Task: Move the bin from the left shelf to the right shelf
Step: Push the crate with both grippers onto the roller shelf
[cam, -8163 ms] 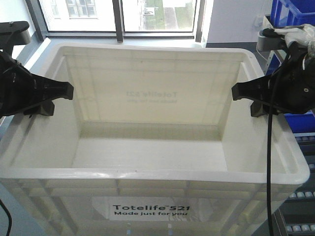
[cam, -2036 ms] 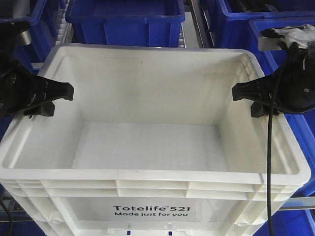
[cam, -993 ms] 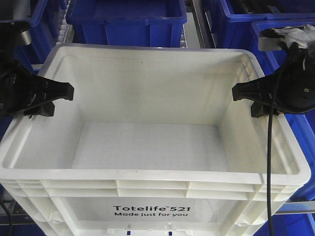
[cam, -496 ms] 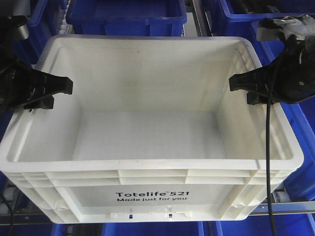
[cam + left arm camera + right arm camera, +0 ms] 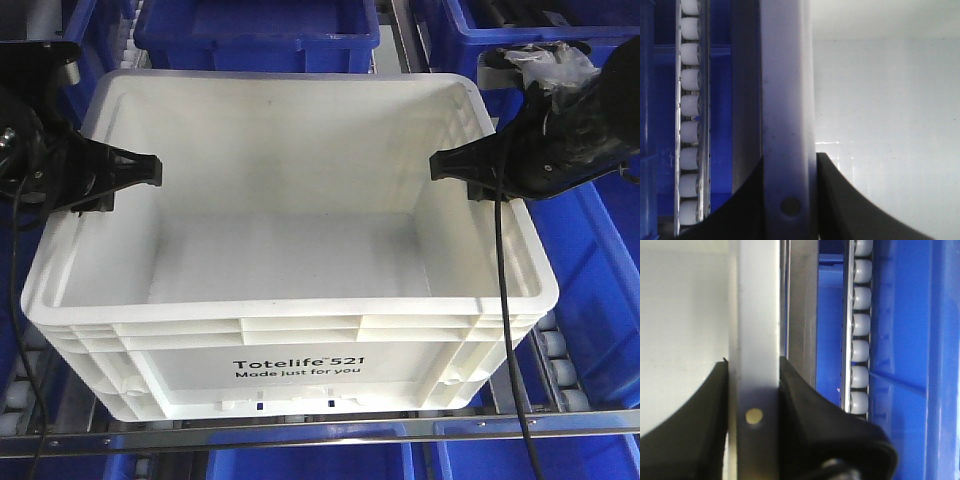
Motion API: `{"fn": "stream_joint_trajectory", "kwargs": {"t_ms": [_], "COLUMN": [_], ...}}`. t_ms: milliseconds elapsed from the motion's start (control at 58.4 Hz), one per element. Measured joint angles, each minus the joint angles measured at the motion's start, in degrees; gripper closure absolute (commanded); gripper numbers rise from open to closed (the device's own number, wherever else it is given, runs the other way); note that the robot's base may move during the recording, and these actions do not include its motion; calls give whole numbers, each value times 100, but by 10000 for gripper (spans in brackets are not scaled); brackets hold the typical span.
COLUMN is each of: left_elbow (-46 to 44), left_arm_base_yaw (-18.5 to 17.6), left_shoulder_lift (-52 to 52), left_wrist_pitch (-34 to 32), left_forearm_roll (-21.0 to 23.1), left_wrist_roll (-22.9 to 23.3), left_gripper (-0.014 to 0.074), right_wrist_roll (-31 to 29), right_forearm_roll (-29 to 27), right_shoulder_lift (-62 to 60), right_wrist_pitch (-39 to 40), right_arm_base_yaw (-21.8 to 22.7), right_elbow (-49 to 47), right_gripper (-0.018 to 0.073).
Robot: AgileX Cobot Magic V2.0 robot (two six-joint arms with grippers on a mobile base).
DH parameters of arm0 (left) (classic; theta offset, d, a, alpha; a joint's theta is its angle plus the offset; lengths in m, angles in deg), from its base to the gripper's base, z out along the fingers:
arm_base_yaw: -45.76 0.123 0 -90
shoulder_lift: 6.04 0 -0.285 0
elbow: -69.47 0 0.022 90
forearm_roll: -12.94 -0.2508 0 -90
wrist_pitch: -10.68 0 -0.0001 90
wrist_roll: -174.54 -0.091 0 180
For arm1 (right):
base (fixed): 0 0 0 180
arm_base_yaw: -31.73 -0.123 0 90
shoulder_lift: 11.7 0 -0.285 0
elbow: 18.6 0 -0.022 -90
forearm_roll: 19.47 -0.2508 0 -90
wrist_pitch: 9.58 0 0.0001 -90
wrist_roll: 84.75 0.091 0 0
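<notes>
You have one white bin (image 5: pixel 290 280) in front of you, open side up, with black print on its near wall. It sits on a shelf of roller tracks (image 5: pixel 552 355), with a metal rail (image 5: pixel 300 432) running across just below its near wall.

You have two grippers on it, one per short side. Your left gripper (image 5: pixel 118 178) straddles the left rim and your right gripper (image 5: pixel 470 168) straddles the right rim.

Around the white bin you can count at least four blue bins: one behind it (image 5: pixel 258 30), one at the back right (image 5: pixel 520 25), one along the right side (image 5: pixel 600 270), and part of one at the far left (image 5: pixel 75 30). More blue shows below the rail, too cropped to count.

The front view shows the whole bin and both arms, but not how tightly the rim is held. The wrist views settle that. In the left wrist view, the rim (image 5: pixel 787 120) runs between two dark fingers (image 5: pixel 840 200), and the jaws press against both faces of it, clamped. It also shows one roller track (image 5: pixel 690 120) with nine white rollers beside the bin. In the right wrist view, the rim (image 5: pixel 757 340) likewise sits pinched between two dark fingers (image 5: pixel 810 405), jaws clamped on it, with seven rollers (image 5: pixel 860 340) and a blue wall (image 5: pixel 910 340) beyond.
</notes>
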Motion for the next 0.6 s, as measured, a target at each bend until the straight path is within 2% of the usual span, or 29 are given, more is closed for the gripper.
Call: {"fn": "stream_joint_trajectory", "kwargs": {"t_ms": [188, 359, 479, 599], "left_elbow": [0, 0, -10, -10], "left_arm_base_yaw": [5, 14, 32, 26], "left_shoulder_lift": [266, 390, 414, 414], "left_wrist_pitch": [-186, -324, -351, -321], "left_forearm_roll": [-49, -88, -98, -116], "left_wrist_roll": [83, 137, 150, 94], "left_gripper": [587, 530, 446, 318], "right_wrist_roll": [118, 140, 144, 171], "right_forearm_roll": [128, 235, 261, 315], "right_shoulder_lift": [204, 286, 325, 344], "right_wrist_pitch": [143, 313, 376, 490], "right_arm_base_yaw": [0, 0, 5, 10], "right_elbow": [10, 4, -8, -8], "right_gripper": [528, 458, 370, 256]}}
